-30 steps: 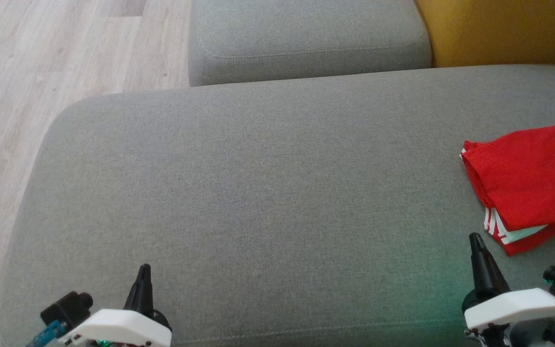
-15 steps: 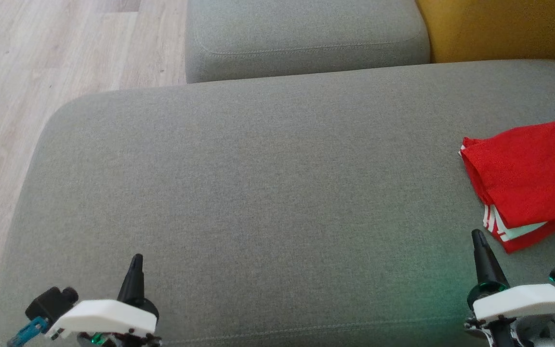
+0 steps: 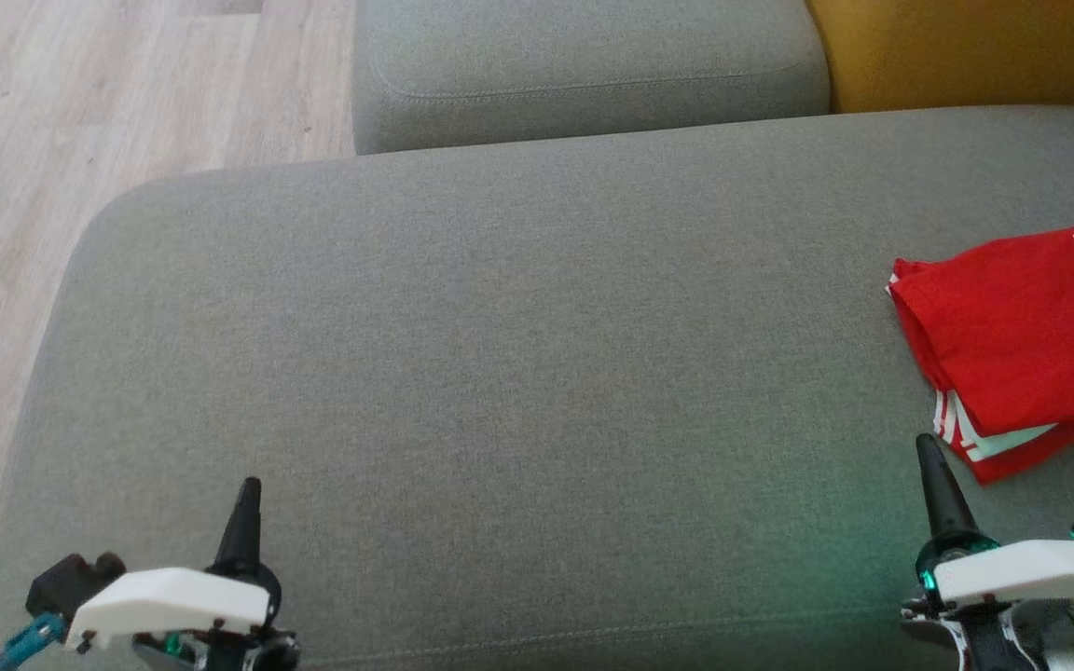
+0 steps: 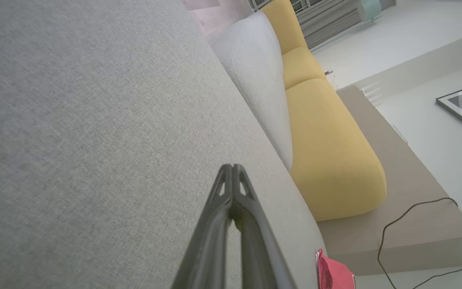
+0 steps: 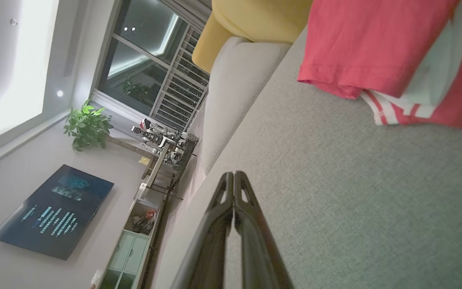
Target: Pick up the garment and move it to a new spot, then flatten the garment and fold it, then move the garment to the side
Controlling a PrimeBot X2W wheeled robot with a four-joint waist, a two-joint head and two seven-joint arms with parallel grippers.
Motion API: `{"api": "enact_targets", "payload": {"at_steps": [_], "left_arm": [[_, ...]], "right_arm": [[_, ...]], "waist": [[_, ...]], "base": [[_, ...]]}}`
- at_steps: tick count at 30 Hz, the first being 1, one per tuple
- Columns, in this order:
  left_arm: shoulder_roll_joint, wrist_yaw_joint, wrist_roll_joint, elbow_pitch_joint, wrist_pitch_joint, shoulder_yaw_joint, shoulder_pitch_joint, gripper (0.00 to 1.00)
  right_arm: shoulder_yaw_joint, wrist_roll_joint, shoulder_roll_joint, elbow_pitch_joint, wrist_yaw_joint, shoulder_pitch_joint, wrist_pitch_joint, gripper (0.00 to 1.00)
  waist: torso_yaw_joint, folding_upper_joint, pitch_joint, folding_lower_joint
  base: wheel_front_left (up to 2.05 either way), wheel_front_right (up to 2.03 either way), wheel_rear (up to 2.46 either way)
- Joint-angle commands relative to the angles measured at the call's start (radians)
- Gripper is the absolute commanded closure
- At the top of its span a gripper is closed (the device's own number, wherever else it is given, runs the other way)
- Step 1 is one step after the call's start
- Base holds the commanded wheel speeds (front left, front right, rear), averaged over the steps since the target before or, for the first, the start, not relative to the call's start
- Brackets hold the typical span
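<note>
i judged the job near its end: the red jersey (image 3: 1012, 345) lay folded at the right edge of the grey sofa seat (image 3: 500, 326), touched by neither arm. my left gripper (image 3: 248, 486) and right gripper (image 3: 927, 445) hovered near me, fingers pressed together, empty. next called only for keeping clear. pale wood floor (image 3: 80, 112) lay left, a yellow cushion (image 3: 956, 51) far right.

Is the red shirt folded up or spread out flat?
Folded. The red shirt lies in stacked layers on the grey sofa, striped edge peeking out below.
</note>
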Motion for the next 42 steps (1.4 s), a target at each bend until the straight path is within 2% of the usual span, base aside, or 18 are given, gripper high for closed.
{"api": "enact_targets", "payload": {"at_steps": [1,42], "left_arm": [[0.015,-0.007,-0.029,-0.028,0.005,0.033,-0.065,1.00],[0.010,-0.100,-0.497,-0.004,0.123,0.161,-0.149,1.00]], "right_arm": [[0.009,0.031,-0.009,-0.028,0.000,-0.061,0.006,1.00],[-0.006,0.518,-0.012,-0.005,0.000,-0.128,0.123,1.00]], "waist": [[-0.001,0.0000,0.001,0.0000],[-0.017,0.0000,0.032,0.0000]], "base": [[0.00,0.00,0.00],[0.00,0.00,0.00]]}}
